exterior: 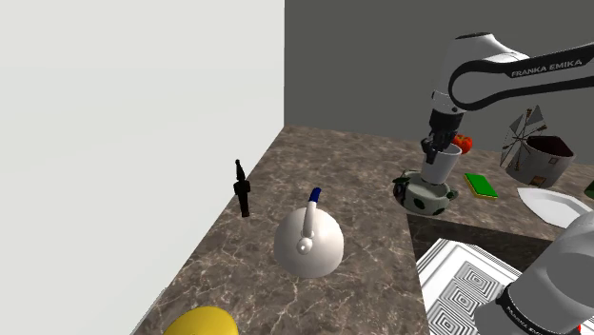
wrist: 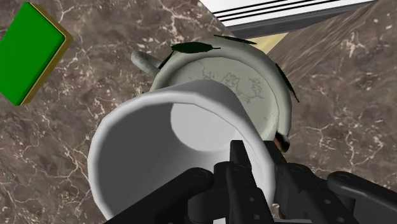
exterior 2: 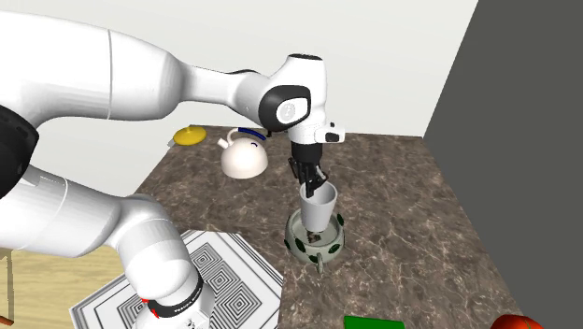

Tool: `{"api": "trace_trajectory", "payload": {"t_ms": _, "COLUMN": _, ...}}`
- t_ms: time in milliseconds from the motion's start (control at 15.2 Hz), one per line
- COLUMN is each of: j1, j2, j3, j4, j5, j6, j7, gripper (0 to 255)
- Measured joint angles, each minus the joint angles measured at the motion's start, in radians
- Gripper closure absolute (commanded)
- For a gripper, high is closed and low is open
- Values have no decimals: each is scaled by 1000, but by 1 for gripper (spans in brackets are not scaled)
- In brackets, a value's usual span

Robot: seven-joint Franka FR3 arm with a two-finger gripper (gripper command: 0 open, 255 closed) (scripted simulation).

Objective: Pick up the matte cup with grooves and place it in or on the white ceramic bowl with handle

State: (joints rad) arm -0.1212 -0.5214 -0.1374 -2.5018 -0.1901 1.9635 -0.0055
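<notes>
second exterior view has the gripper point(exterior 2: 313, 189) clamped on the rim of the white cup point(exterior 2: 318, 209) (mouth up), the spotted bowl point(exterior 2: 297, 245) directly beneath it.

white cup point(exterior 2: 318, 206) upright over green-spotted bowl point(exterior 2: 301, 246)

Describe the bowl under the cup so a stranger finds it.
On the marble counter, look beneath the white cup the arm holds. The bowl there is pale with dark green leaf spots and a stubby handle, unlike the plain white kettle.
</notes>
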Motion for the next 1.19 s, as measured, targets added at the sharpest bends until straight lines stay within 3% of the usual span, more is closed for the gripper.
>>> {"api": "trace_trajectory", "payload": {"t_ms": 66, "j1": 0, "j2": 0, "j3": 0, "j4": 0, "j5": 0, "j6": 0, "j7": 0, "gripper": 0}}
{"api": "trace_trajectory", "payload": {"t_ms": 462, "j1": 0, "j2": 0, "j3": 0, "j4": 0, "j5": 0, "j6": 0, "j7": 0, "gripper": 0}}
{"api": "trace_trajectory", "payload": {"t_ms": 792, "j1": 7, "j2": -20, "j3": 15, "j4": 99, "j5": 14, "j6": -118, "j7": -4, "gripper": 0}}
{"api": "trace_trajectory", "payload": {"t_ms": 1188, "j1": 8, "j2": -20, "j3": 17, "j4": 111, "j5": 15, "j6": -132, "j7": -4, "gripper": 0}}
